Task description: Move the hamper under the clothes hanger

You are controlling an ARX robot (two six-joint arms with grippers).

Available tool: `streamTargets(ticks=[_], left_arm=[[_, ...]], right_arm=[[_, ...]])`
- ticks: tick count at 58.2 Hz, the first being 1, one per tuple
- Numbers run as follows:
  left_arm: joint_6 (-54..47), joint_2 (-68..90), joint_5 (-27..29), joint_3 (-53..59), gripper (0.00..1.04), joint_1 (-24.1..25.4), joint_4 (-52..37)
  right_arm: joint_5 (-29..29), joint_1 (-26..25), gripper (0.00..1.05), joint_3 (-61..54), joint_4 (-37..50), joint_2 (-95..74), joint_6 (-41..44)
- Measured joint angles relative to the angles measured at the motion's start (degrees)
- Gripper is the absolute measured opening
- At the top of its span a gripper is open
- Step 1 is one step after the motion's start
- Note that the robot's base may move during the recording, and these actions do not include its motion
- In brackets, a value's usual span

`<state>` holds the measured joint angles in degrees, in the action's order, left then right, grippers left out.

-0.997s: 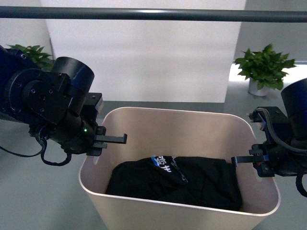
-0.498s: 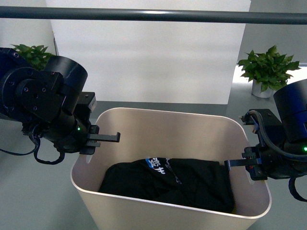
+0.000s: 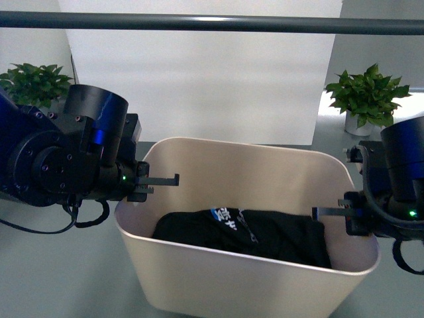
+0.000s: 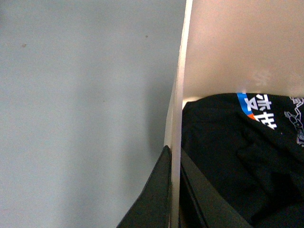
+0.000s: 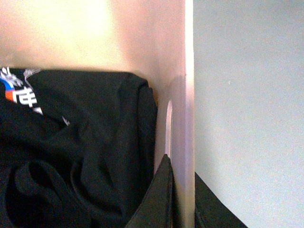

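Fingers [image 4: 154,199] pinch the hamper's [image 3: 252,278] left and right walls; its base is cropped.

hamper [image 3: 265,278] plain cream-beige; garment [image 3: 278,238] inside is black with a blue patch and white characters and line print. clothes hanger [image 3: 212,22] rail dark grey; left gripper [image 3: 159,180] and right gripper [image 3: 329,213] black, arms black with blue. Left plant [image 3: 36,79] and right plant [image 3: 366,93] green, white pot [image 3: 354,122] on the right one, floor [image 3: 53,278] grey, wall [image 3: 199,86] white.
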<state>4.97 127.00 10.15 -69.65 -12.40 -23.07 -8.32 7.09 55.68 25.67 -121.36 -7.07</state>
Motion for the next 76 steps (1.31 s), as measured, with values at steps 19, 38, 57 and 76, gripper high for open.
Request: streamTargets(ticks=[19,38,57,76], left_arm=[[4.24,10.32,0.35,-11.96,0.04,-0.11,11.28],[5.55,15.43,1.07,-14.34,0.04,-0.52,13.16],[6.60,18.86,1.40,-16.66,0.04,-0.92,14.78],[6.82,21.49,1.75,-18.93,0.04,-1.11,15.61]], right_arm=[[3.87,1.14,0.03,18.97,-13.11,-13.14,-2.64],[3.61,1.09,0.03,29.83,-19.91,-22.40,-2.47],[3.39,1.09,0.03,33.66,-21.42,-25.14,-2.54],[3.15,1.09,0.03,34.62,-21.62,-26.99,-2.93]])
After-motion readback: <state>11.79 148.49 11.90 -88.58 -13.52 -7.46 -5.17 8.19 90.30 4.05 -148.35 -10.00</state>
